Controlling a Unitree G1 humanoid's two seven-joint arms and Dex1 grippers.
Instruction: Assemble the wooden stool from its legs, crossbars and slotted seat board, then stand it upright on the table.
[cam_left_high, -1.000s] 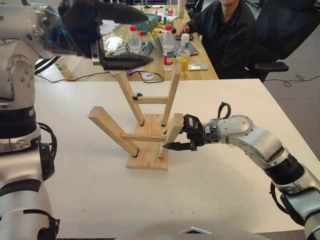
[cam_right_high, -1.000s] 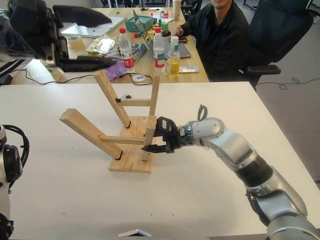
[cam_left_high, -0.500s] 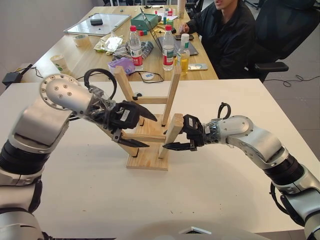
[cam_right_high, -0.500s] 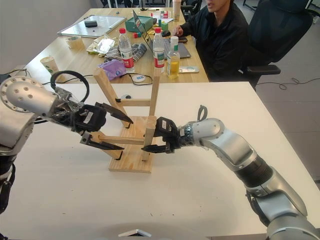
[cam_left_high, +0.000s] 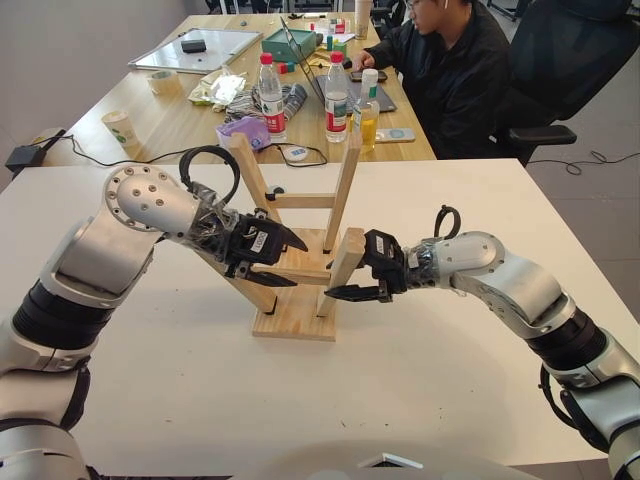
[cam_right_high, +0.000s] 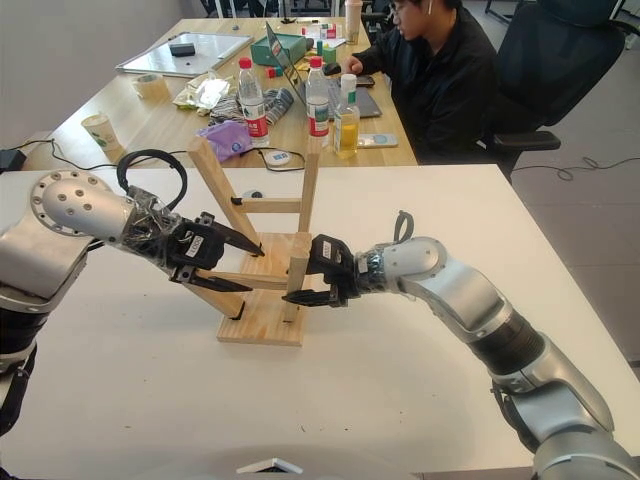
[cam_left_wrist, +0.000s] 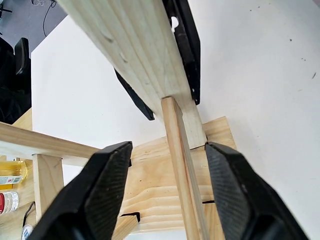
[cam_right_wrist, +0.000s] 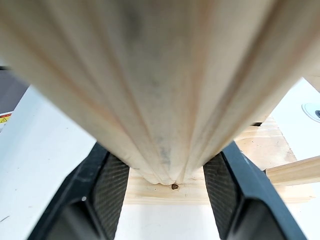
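Note:
The wooden stool lies upside down, its seat board (cam_left_high: 295, 318) flat on the white table and its legs pointing up. Two back legs (cam_left_high: 343, 190) are joined by a crossbar (cam_left_high: 305, 200). My right gripper (cam_left_high: 362, 270) is shut on the short front-right leg (cam_left_high: 343, 265); that leg (cam_right_wrist: 160, 75) fills the gap between the fingers (cam_right_wrist: 107, 190). My left gripper (cam_left_high: 283, 260) is open around the front crossbar (cam_left_high: 305, 272), by the slanted front-left leg (cam_left_high: 255, 293). The crossbar (cam_left_wrist: 182, 160) runs between its spread fingers (cam_left_wrist: 105, 185) without touching them.
Behind the white table stands a wooden table (cam_left_high: 180, 110) with bottles (cam_left_high: 337, 95), a cable and clutter, where a person sits. Bare white tabletop (cam_left_high: 400, 400) lies in front of the stool and to both sides.
My left arm has come down from high above the stool, and its open gripper now straddles the front crossbar. The right gripper and the stool have stayed put.

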